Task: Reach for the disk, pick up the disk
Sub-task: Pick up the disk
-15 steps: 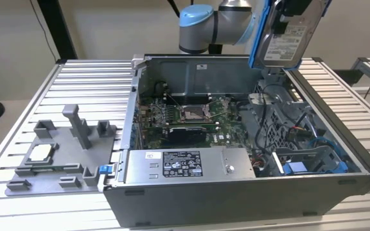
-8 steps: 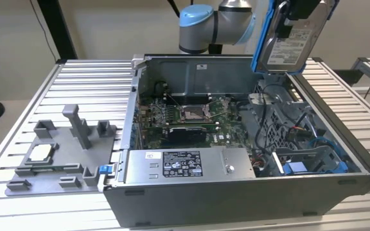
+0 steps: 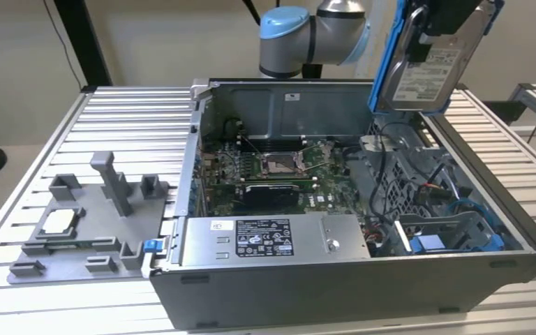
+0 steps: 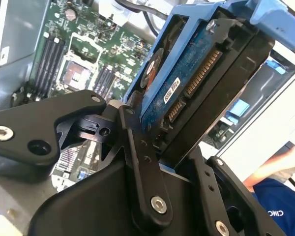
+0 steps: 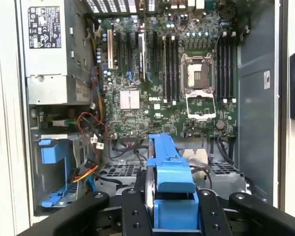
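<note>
Blue-framed, the disk [image 3: 428,59] hangs clamped in the claw [image 3: 440,28] above the open computer case [image 3: 343,293] in the exterior view. Its connector edge shows in the second wrist view [image 4: 196,83], the motherboard [image 5: 167,88] below in the first.

Ribbed metal table [image 3: 123,115] of parallel silver slats, carrying two items. An open computer case [image 3: 343,286] rests on it toward the exterior view's right, interior facing up. A grey plastic fixture [image 3: 82,230] with upright posts lies just beside the case, on the exterior view's left.
</note>
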Available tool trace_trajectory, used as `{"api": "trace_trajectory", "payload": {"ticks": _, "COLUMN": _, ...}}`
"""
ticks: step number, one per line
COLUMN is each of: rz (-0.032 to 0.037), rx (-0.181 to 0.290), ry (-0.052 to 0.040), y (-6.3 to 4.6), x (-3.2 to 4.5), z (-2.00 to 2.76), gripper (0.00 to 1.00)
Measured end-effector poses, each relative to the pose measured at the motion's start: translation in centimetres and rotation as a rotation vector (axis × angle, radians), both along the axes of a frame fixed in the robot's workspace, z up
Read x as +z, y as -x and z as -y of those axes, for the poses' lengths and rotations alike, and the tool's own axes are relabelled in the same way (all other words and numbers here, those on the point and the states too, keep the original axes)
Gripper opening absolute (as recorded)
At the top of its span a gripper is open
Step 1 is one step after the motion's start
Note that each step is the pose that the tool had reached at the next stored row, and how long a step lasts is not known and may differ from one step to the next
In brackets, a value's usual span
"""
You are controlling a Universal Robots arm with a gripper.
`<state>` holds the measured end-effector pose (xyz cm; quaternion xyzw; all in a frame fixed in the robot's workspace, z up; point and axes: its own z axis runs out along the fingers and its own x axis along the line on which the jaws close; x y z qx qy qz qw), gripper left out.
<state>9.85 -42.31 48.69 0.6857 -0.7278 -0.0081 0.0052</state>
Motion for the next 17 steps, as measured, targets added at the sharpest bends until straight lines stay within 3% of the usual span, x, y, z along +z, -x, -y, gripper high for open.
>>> {"api": "trace_trajectory", "payload": {"ticks": 17, "rz": 0.0000, "rx": 0.000, "ry": 0.0000, "y": 0.0, "x": -0.03, "z": 4.79, "gripper": 0.00}}
